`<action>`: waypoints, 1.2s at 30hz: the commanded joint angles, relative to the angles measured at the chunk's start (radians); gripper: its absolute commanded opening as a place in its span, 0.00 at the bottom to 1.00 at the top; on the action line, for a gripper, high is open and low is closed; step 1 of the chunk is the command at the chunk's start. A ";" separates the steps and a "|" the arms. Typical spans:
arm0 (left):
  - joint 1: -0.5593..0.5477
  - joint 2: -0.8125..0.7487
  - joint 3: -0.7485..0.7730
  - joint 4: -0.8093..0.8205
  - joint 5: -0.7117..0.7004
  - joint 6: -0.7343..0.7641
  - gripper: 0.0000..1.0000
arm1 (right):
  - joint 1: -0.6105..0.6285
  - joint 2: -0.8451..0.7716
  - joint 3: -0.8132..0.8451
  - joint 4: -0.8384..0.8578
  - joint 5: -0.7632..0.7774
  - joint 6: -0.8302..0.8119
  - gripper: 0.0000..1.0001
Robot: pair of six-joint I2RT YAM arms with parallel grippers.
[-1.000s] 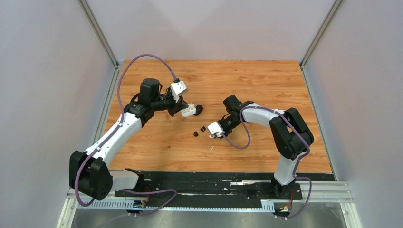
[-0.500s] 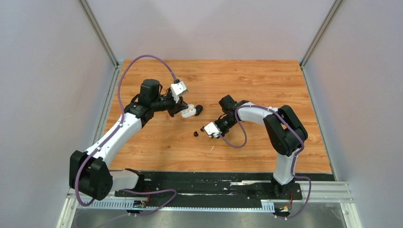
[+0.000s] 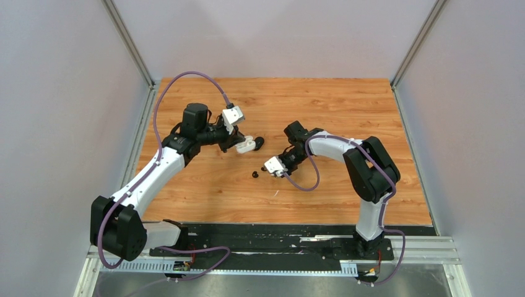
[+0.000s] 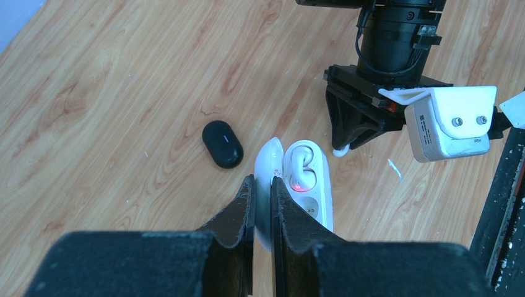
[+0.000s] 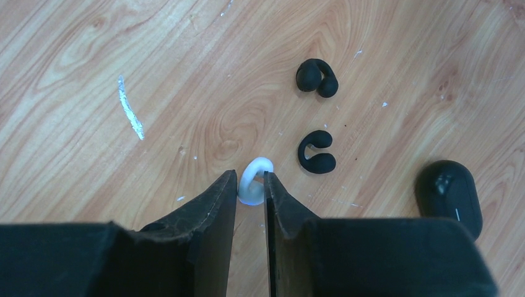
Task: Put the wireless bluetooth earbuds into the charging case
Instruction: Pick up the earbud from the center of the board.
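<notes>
My left gripper [image 4: 263, 185] is shut on the raised lid of the open white charging case [image 4: 308, 185] and holds it above the table. One white earbud [image 4: 301, 166] sits in the case with a red light on it. My right gripper [image 5: 251, 182] is partly open around the other white earbud [image 5: 255, 176], low over the wood; it also shows in the left wrist view [image 4: 340, 150], just right of the case. Two black earbuds [image 5: 317, 78] [image 5: 317, 154] lie loose on the table. From above, the left gripper [image 3: 244, 143] and right gripper [image 3: 270, 171] are close together.
A closed black case [image 4: 223, 143] lies just right of the white case; it also shows in the right wrist view [image 5: 449, 197]. A white scratch [image 5: 130, 108] marks the wooden table [image 3: 322, 111]. Grey walls stand on three sides.
My right gripper has moved slightly left, to the white earbud beside the black earbuds. The left arm and the case have not moved.
</notes>
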 commanded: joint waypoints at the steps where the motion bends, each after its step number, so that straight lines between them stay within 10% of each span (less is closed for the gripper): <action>1: 0.004 -0.028 -0.008 0.041 0.014 -0.025 0.00 | 0.001 0.012 0.038 -0.005 -0.006 0.007 0.24; 28: 0.004 -0.022 -0.011 0.047 0.028 -0.030 0.00 | 0.007 0.049 0.133 -0.068 -0.007 0.121 0.00; 36: -0.013 0.086 0.030 0.097 -0.027 -0.032 0.00 | -0.036 -0.201 0.154 -0.069 -0.037 0.304 0.00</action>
